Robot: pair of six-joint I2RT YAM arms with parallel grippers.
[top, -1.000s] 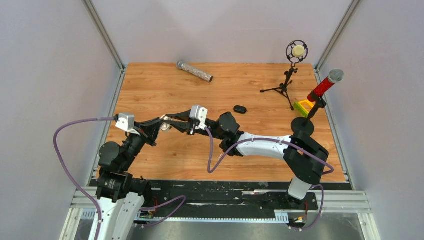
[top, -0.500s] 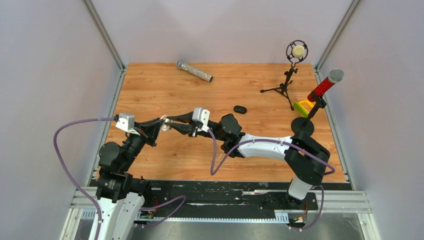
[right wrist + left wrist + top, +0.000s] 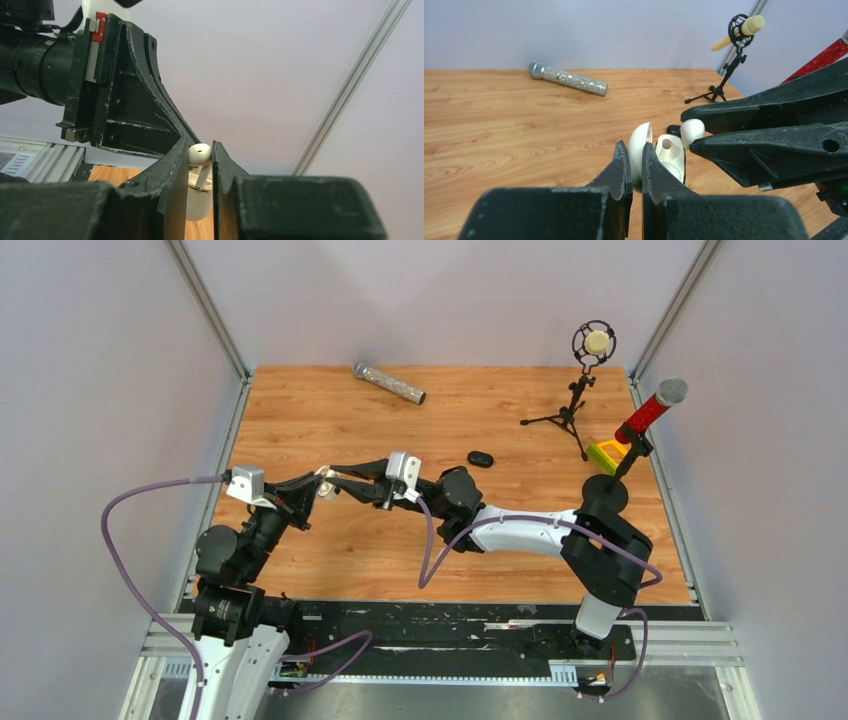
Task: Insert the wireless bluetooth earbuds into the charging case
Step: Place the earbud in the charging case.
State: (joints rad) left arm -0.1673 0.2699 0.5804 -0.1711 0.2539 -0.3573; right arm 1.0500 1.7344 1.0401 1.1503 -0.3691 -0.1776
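Wood-grain table is lying under both my arms, which are meeting in the air over its left half, clear of the boards. My left gripper is clamping the case by what looks like its flipped-back lid. The jaws are nearly together with only that thin shell between them, so the open body is facing my other arm. My right gripper is pinching the white bud by its round head, jaws a narrow way apart and closed on it. In the right wrist view the bud's stem is pointing down at the case just below; whether its end is already entering, I cannot tell. In the left wrist view the head is sitting just beside the case's upper rim, near a round socket that is showing empty. The black oval object is lying on the table, well apart from both grippers and untouched.

I am judging this as the seating of the first bud: lined up with its socket, not yet home. The next move is calling for a slow, straight push along the stem's line while my left steadies the case. A tilted stem could catch on the rim, and so thin a grip on the lid could let the case swing.
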